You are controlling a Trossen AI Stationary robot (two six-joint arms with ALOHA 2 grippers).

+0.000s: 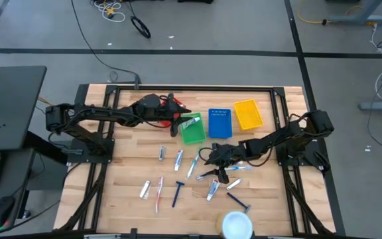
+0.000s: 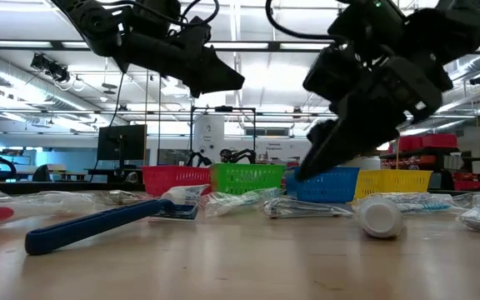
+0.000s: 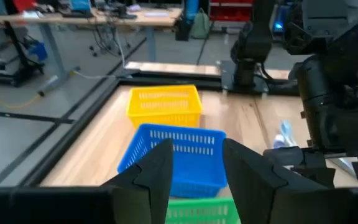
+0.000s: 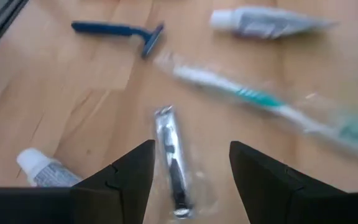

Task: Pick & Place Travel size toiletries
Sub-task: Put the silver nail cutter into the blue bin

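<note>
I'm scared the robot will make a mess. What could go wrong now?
The right hand is open above a small wrapped silver item. The wrapper looks slippery, so it might slide away. A wrapped toothbrush lies close beside it, so the fingers could bump or catch that too. The left hand is open over the green basket, near the blue basket, and could nudge it.

Green basket (image 1: 192, 129), blue basket (image 1: 219, 122), yellow basket (image 1: 248, 113) (all slotted plastic), blue razor (image 4: 118, 31), white tube (image 4: 263, 20).
</note>
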